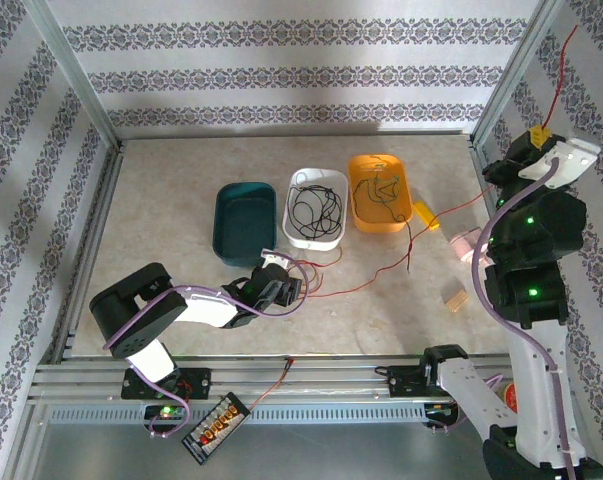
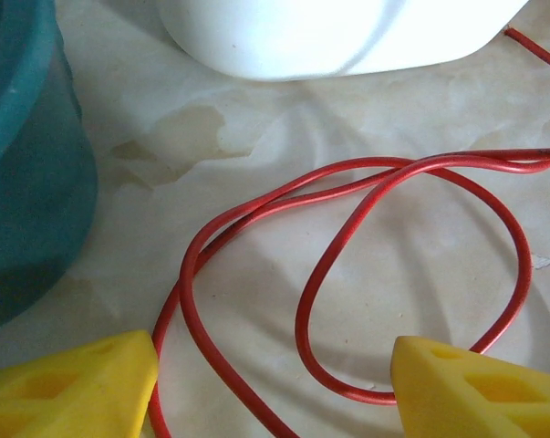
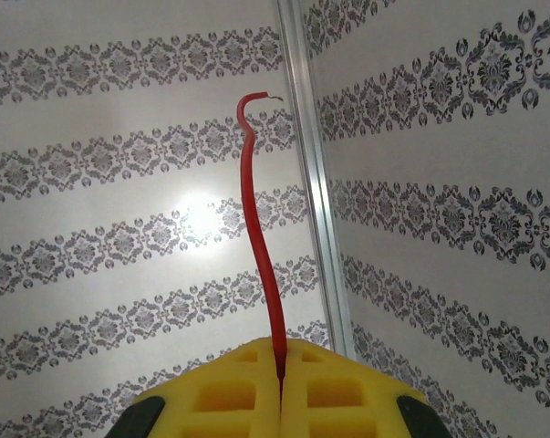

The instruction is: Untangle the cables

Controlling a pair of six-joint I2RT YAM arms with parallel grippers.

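Clenched in the right end effector (image 3: 281,365), the limp, light cable (image 2: 256,205) is best gripped at its loop beside the white tray (image 2: 329,36) by the released left end effector (image 2: 275,365).

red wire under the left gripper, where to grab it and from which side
Likely the red wire at its inner loop's near bend, from straight above: a single strand lying flat between the open left gripper fingers, clear of the crossing.
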